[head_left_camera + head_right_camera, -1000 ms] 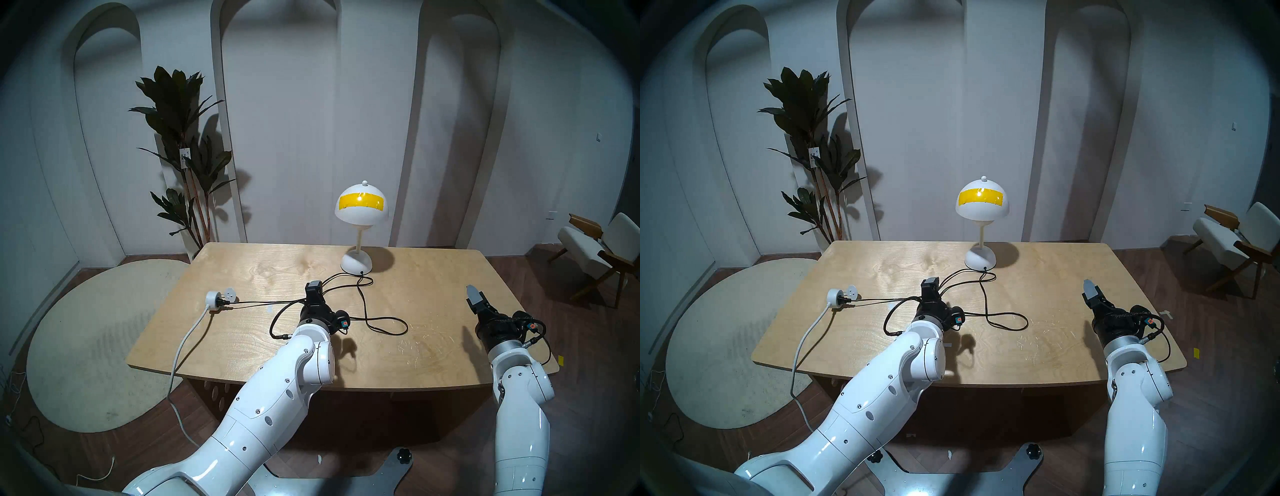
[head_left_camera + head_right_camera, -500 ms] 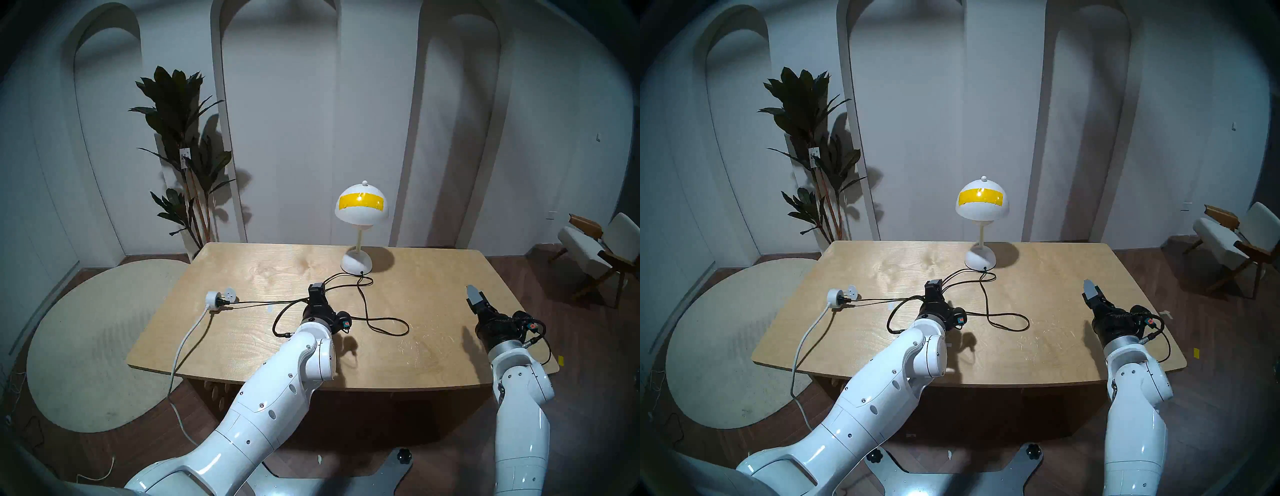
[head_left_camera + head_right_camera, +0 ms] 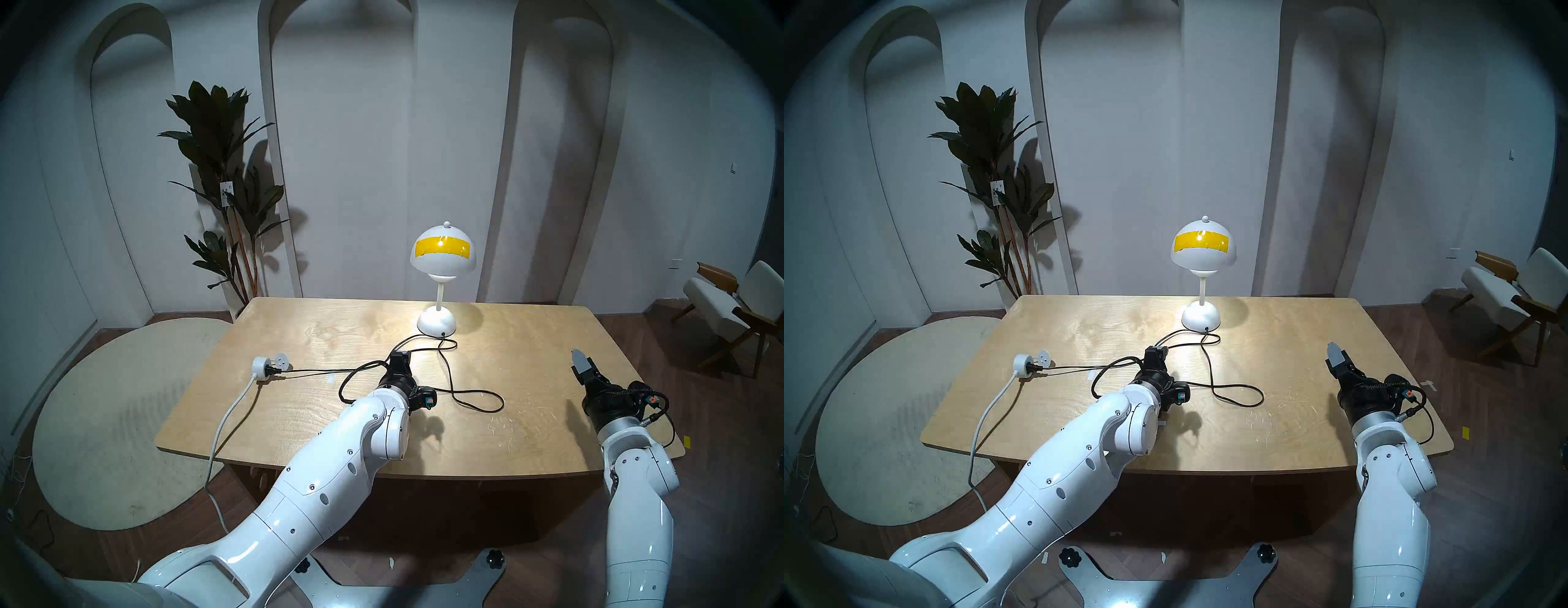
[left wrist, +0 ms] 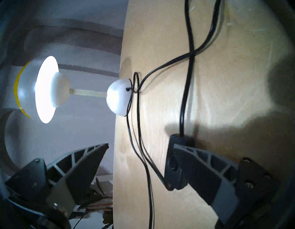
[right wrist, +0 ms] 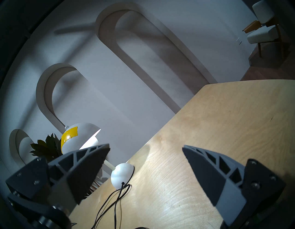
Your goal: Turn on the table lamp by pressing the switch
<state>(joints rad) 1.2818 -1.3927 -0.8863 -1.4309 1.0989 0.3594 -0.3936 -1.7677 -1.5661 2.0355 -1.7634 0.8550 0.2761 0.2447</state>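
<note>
Obs.: The table lamp stood upright near the far edge of the wooden table, right of centre, and it was lit: the underside of the shade glowed white in the left wrist view and a bright patch lay on the wood around its base.

The switch lay on the tabletop partway along the black cord, on the robot's side of the lamp base and well apart from it. One finger of the left gripper lay across its body, touching it. That gripper's fingers were spread wide, the other one hanging clear above the wood with nothing between the two.

The right gripper hovered over the right side of the table, fingers parted in its own wrist view, holding nothing and not near the cord.

The cord ran on to the left to a white round socket adapter.

Judgement: the pressing step looked done, since the bulb was burning; the task seemed essentially complete.

Next move, as I read it: lift the left finger straight up off the switch, without dragging sideways. A sideways pull could snag the loose cord loops lying beside the finger, or rock the button back off.
</note>
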